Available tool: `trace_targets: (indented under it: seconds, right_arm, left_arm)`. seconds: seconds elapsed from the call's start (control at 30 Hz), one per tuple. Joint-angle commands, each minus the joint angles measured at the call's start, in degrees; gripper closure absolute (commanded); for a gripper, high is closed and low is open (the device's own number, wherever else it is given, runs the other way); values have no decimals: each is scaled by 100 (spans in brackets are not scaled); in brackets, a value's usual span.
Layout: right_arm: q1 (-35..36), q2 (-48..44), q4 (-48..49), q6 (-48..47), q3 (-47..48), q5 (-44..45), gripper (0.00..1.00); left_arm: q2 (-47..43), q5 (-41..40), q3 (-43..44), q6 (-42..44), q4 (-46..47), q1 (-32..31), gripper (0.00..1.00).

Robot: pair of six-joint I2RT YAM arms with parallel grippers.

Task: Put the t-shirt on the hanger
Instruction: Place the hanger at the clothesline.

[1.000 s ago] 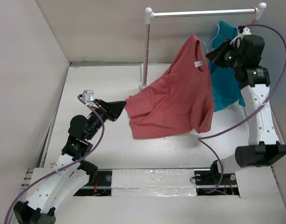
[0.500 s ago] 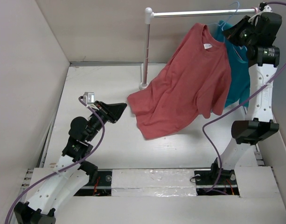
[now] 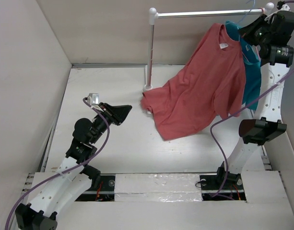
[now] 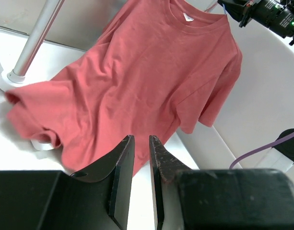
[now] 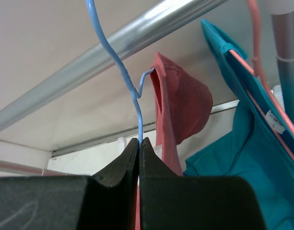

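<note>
The salmon-red t-shirt [image 3: 199,96] hangs from the light-blue wire hanger [image 5: 119,62], neck up near the rail, with its lower hem trailing on the table by the rack's base. My right gripper [image 3: 248,31] is shut on the hanger's wire stem [image 5: 139,141] just below the rail; the hook [image 3: 249,10] rises beside the rail. The shirt's collar shows behind the stem [image 5: 178,100]. My left gripper [image 3: 127,109] hovers high over the table, left of the shirt, its jaws a narrow gap apart and empty [image 4: 141,139]. The shirt fills its view [image 4: 137,81].
A silver rail [image 3: 209,13] runs along the back on a white post [image 3: 150,48] with a round base [image 3: 147,88]. A teal-blue t-shirt [image 3: 252,72] hangs on a pink hanger [image 5: 254,43] right of the red shirt. Walls stand on both sides.
My right gripper has lifted the hanger and shirt up and to the right, up to the rail. The shirt's hem slid right across the table. The left arm barely moved.
</note>
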Motion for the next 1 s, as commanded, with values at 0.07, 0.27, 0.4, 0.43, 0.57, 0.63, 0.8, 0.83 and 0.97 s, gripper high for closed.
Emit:
trace_targets:
  seconds: [0.07, 0.27, 0.4, 0.43, 0.57, 0.63, 0.8, 0.83, 0.97]
  right_arm:
    - [-65, 77, 523, -142, 357, 293, 100]
    - [-65, 254, 680, -151, 254, 170, 100]
    - [-118, 227, 874, -177, -169, 258, 100]
    - [-118, 288, 848, -169, -178, 215, 100]
    - [-118, 236, 1006, -169, -571, 179, 100]
    - [-118, -44, 1242, -107, -993, 179, 100]
    - [-170, -852, 2262, 261, -2503, 4, 67]
    - [-231, -1132, 2402, 358, -2707, -31, 58]
    - [-284, -1932, 3175, 797, -3596, -268, 37]
  left_arm:
    - [-37, -3, -56, -13, 382, 7, 84]
    - [77, 15, -21, -31, 435, 7, 84]
    - [51, -20, -38, -31, 382, 7, 84]
    - [42, -20, -29, -31, 373, 7, 84]
    - [77, -3, -3, -40, 356, 7, 84]
    - [77, -3, 32, -57, 338, 7, 83]
    - [121, 76, 120, -162, 268, 7, 77]
    - [130, 85, 111, -206, 268, 7, 75]
    - [165, 111, 173, -303, 180, 7, 66]
